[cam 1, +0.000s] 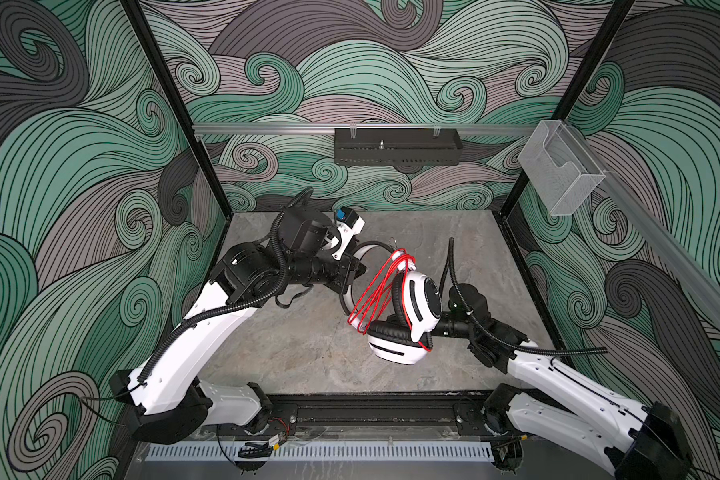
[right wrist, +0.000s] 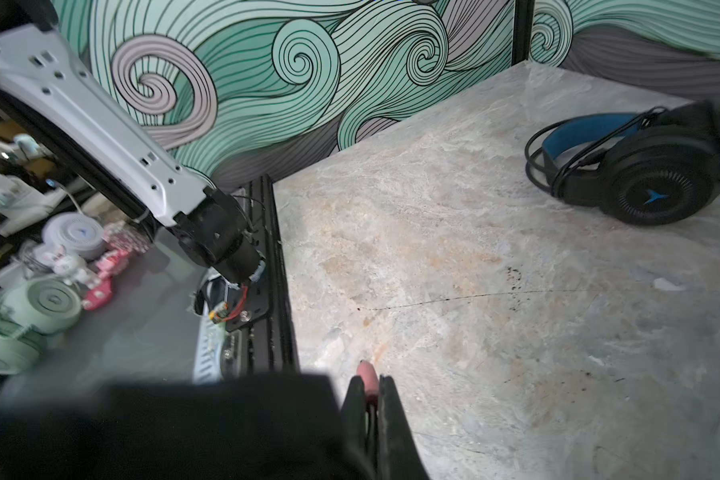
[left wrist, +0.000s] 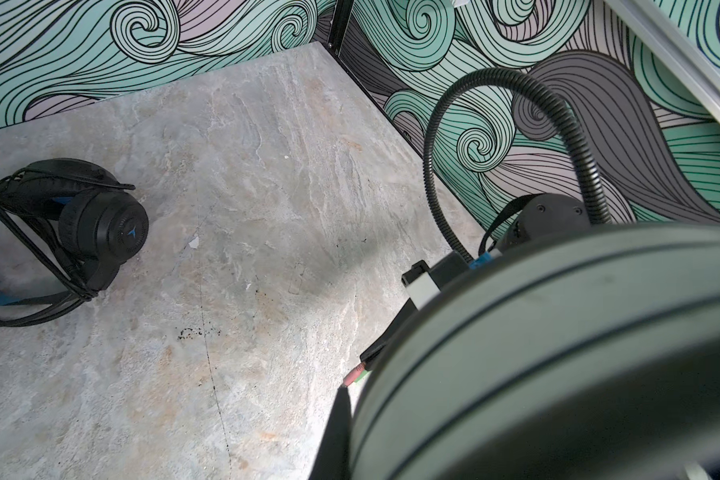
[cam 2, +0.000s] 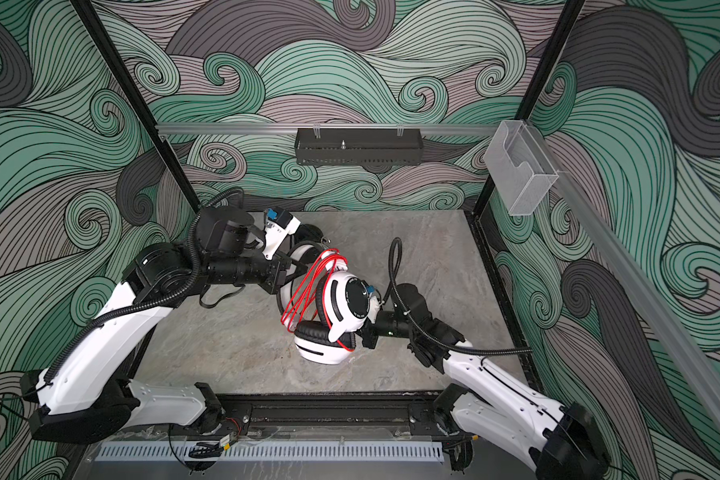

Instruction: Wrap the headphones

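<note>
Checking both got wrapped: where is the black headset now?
The black headset lies on the table near the back wall, mostly hidden under the left arm in both top views.

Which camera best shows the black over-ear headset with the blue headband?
Left wrist view: the black headset lies nearly whole, cord wound round it. Right wrist view cuts one side off. In both top views the left arm mostly hides it.

Left hand [cam 1: 355, 272] reaches inward, clamped; right hand [right wrist: 371, 384] pinched shut opposite.
</note>
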Robot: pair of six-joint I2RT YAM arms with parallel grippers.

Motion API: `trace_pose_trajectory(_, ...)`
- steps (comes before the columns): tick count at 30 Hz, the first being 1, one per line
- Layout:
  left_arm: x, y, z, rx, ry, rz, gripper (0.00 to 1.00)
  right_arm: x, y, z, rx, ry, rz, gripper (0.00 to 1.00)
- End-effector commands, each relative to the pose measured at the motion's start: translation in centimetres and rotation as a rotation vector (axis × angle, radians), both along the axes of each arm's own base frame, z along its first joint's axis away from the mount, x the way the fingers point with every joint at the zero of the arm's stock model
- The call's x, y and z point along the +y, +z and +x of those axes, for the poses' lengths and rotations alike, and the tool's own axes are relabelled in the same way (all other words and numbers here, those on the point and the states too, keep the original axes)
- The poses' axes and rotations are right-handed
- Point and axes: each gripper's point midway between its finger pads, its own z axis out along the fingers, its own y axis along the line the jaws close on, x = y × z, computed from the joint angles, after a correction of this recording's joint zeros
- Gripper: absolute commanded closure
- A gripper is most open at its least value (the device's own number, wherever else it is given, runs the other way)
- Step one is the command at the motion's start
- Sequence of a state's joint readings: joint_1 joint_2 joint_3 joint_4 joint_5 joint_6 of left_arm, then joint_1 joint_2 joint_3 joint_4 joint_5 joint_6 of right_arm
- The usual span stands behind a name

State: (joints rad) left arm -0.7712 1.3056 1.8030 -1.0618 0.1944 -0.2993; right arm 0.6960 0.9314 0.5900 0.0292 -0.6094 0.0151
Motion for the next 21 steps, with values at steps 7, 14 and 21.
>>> trace_pose_trajectory(7,2.6,6.4,2.2,-0.070,0.191,-0.300,1.00,-1.1,0.2,0.6,-0.023,-0.060,-0.041,1.00)
trace_pose_trajectory(14,1.9,7.1,2.4,-0.069,0.154,-0.338,1.00,-1.5,1.7,0.0,-0.059,-0.057,-0.008,0.94)
trace_pose_trajectory(21,0.8,7.1,1.8,-0.056,0.071,-0.313,1.00,-0.7,3.2,0.3,-0.076,-0.023,0.016,0.84)
